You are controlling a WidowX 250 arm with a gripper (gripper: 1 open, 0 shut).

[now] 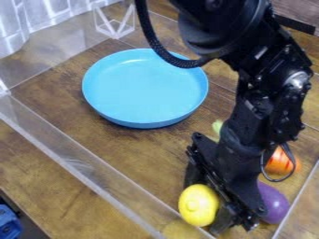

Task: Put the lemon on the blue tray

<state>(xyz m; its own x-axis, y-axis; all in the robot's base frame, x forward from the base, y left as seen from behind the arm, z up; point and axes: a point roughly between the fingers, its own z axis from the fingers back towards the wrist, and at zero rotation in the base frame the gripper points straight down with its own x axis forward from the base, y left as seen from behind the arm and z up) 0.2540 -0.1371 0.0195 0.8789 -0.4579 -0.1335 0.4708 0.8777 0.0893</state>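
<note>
The dark jaws reach down against the lemon, seemingly straddling it to grip, though whether they have closed cannot be told, with the eggplant just beside and the blue tray well apart across the desk, awaiting it.

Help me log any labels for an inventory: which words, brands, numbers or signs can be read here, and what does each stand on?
There is no text that I can read.
Lemon: no mark visible.
Blue tray: no mark visible.
Robot arm: no lettering legible; too dark and blurred to rule out small print.
</note>
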